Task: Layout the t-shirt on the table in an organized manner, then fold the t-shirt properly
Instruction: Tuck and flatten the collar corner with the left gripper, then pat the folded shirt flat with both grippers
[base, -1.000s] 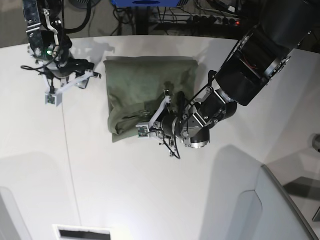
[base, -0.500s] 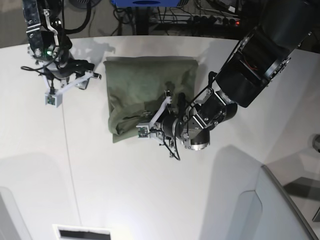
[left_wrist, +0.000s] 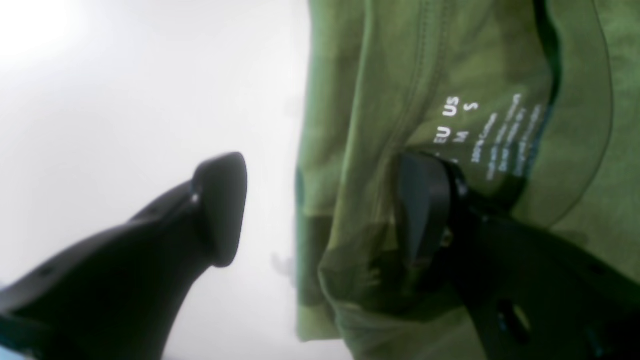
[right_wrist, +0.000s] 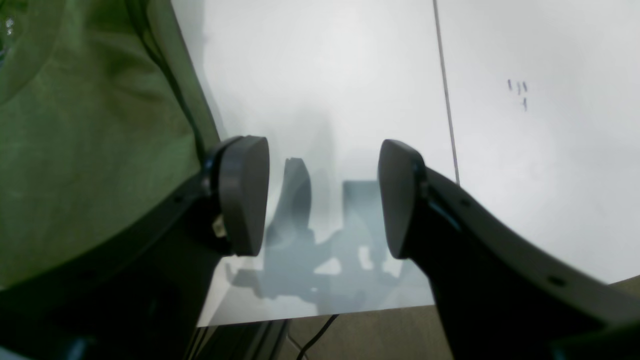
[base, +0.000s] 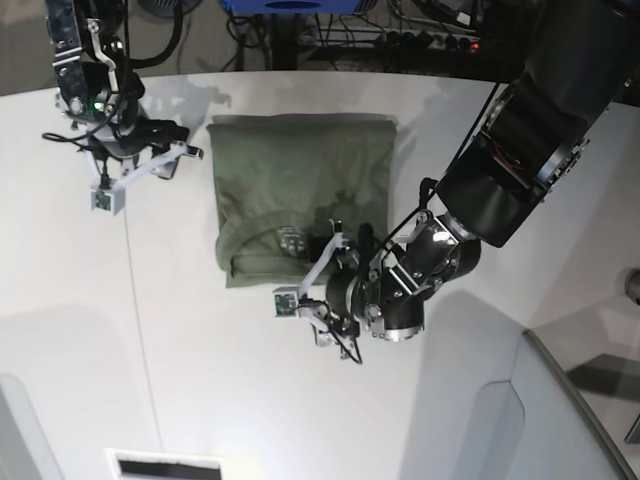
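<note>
My left gripper (left_wrist: 320, 210) stands spread over the near edge of the olive-green cotton t-shirt (base: 300, 190), folded on the white tabletop (base: 200, 380). Right gripper (right_wrist: 320, 197) is spread, empty, beside it. Risk: one fingertip (left_wrist: 425, 210) snags the collar layer, undoing the fold.

**A robotics lab, by the look of it**

Two black robot arms (base: 520, 150) reach over a broad white surface (base: 200, 360) with a thin dark seam. At twelve o'clock, beyond its curved far edge, cables (base: 400, 30) tangle around a power strip (base: 430, 40) on a dark floor, beside a blue piece of equipment (base: 290, 5). A green indicator light (base: 97, 103) glows on the arm at ten o'clock. A grey angled panel (base: 560, 400) sits at five o'clock.
</note>
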